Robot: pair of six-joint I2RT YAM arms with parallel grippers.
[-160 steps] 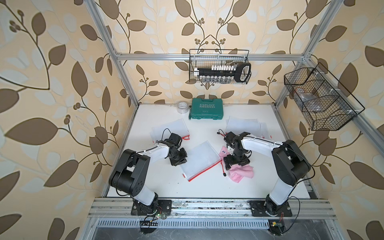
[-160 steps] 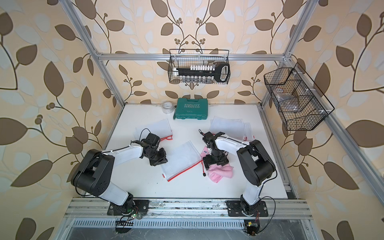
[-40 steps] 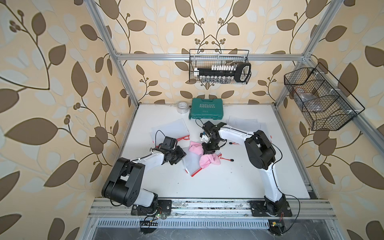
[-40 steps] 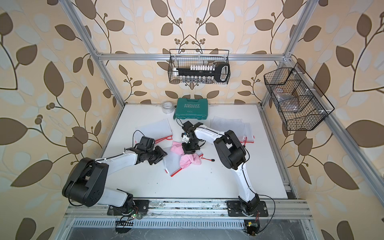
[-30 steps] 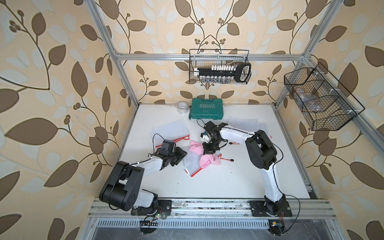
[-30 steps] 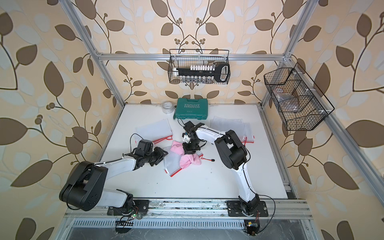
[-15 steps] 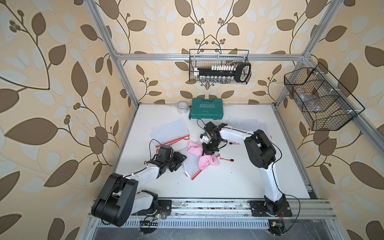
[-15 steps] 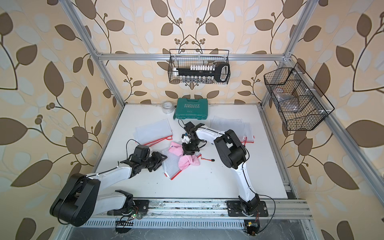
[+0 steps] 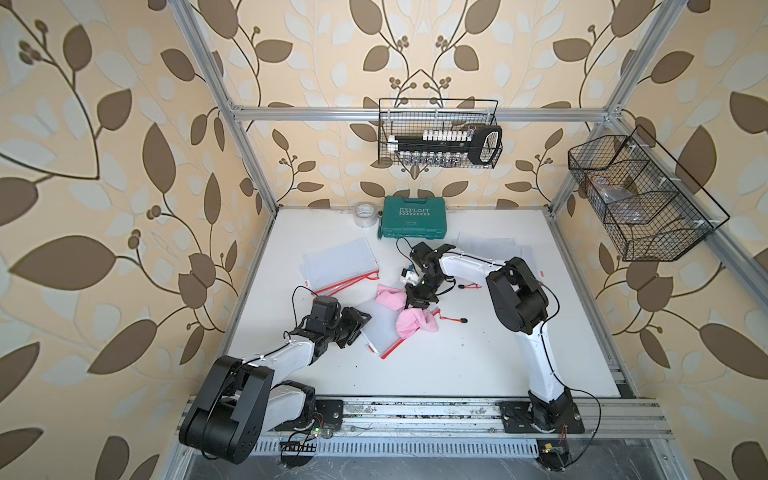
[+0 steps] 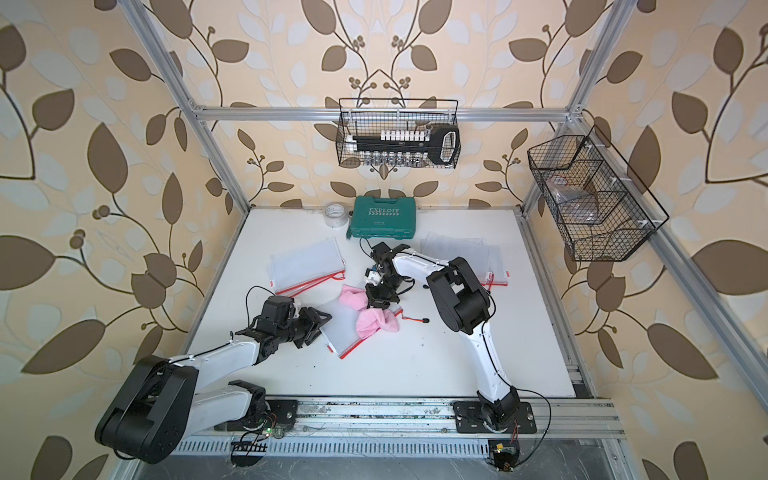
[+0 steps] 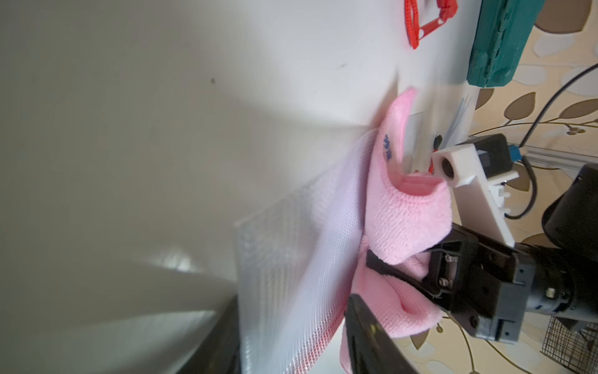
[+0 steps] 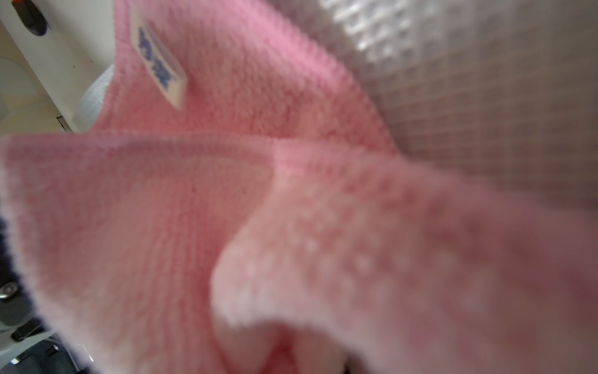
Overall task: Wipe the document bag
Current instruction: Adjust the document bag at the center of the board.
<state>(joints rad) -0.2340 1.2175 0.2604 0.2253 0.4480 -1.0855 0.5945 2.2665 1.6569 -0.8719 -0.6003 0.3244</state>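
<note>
The far green case [image 9: 413, 217] reads EXPLOIT. My right gripper [image 9: 419, 302] clamps the pink cloth [image 9: 415, 326] on the document bag [image 9: 379, 332]. My left gripper [image 9: 360, 322], half-parted, has barely shifted.

white table [image 9: 457, 365] holds document bag [image 9: 380, 328], other bags [image 9: 338, 264], green case [image 9: 413, 217], tape roll [image 9: 365, 212].

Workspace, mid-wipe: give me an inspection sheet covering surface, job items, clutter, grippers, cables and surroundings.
Surface: white table, a few dark specks.
Job's things: document bag flat mid-table; pink cloth bunched on it.
Clutter: spare bags left and right; green tool case; tape roll.
Grippers: right gripper shut on the pink cloth; left gripper open, fingers apart at the bag's edge.
Cables: black loops at left wrist and right wrist, neither touching the bag.
Surroundings: back wire basket, side wire basket, leaf-patterned walls.
</note>
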